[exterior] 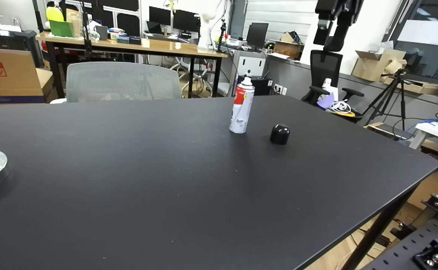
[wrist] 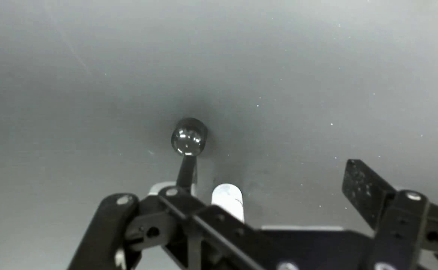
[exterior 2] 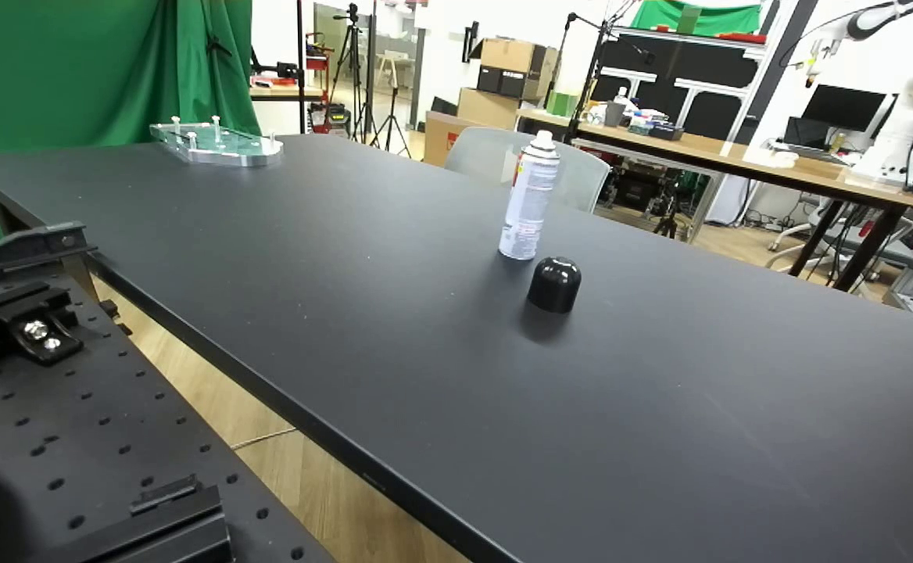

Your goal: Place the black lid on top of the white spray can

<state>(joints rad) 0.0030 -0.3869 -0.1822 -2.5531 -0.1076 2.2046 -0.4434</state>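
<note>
I see white spray can [exterior 2: 529, 199] upright on the dark table [exterior 2: 394, 352]. Black lid [exterior 2: 555, 286]: dome up, just beside the can, apart. Gripper [wrist: 272, 173] hangs higher than the can, 2 jaws spread wide.

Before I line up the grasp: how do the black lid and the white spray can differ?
The white spray can is tall; the black lid is squat. The can is white with red markings; the lid is glossy black. The can narrows at its top; the lid is domed. Both stand on the table.
</note>
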